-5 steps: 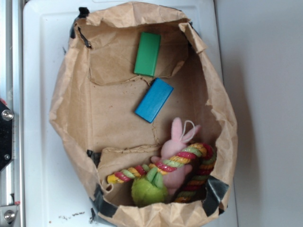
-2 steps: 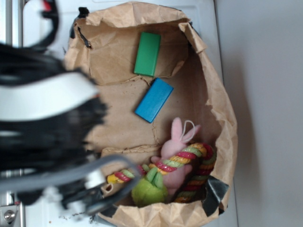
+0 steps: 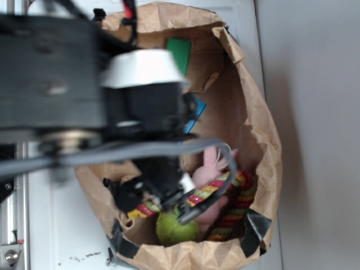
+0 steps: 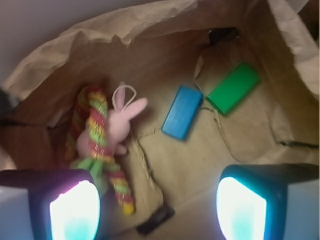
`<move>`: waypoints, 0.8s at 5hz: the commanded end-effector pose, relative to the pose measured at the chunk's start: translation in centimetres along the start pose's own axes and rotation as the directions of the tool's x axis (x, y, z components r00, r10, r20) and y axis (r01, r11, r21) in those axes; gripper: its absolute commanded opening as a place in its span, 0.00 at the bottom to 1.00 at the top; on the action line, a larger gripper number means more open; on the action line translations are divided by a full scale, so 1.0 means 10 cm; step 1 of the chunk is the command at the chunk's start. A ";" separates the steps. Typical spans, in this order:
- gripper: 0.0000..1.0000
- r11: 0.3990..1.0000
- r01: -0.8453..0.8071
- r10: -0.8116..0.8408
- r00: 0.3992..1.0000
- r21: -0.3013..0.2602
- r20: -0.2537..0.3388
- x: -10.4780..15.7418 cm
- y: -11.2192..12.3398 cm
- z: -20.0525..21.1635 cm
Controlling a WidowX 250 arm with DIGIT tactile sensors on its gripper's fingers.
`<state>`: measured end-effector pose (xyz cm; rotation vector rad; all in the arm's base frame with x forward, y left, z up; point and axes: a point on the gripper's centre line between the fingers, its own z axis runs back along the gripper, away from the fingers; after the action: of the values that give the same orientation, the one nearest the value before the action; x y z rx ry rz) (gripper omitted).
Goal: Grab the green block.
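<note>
You haven't grabbed anything yet: gripper [image 4: 159, 210] is spread wide & empty above the brown paper bag [image 4: 165, 20]. Flat bright-green rectangular block [image 4: 233, 88] lies close to the blue rectangular block [image 4: 182, 112]; 1 descent & close left.

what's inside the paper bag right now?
Inside the paper bag: green block, blue block, pink bunny, striped rope toy. The open gripper hides the near floor; in the exterior view the arm covers most of both blocks.
</note>
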<state>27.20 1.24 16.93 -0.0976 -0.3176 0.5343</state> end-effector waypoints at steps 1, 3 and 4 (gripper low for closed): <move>1.00 0.998 -0.069 0.069 0.997 -0.002 0.035 0.31 0.23 -0.11; 1.00 0.991 -0.133 0.132 0.989 0.016 0.064 0.03 0.46 -0.17; 1.00 0.988 -0.153 0.150 0.985 0.028 0.084 -0.08 0.55 -0.17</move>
<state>24.22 4.09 12.63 -0.0626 -0.3302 0.6566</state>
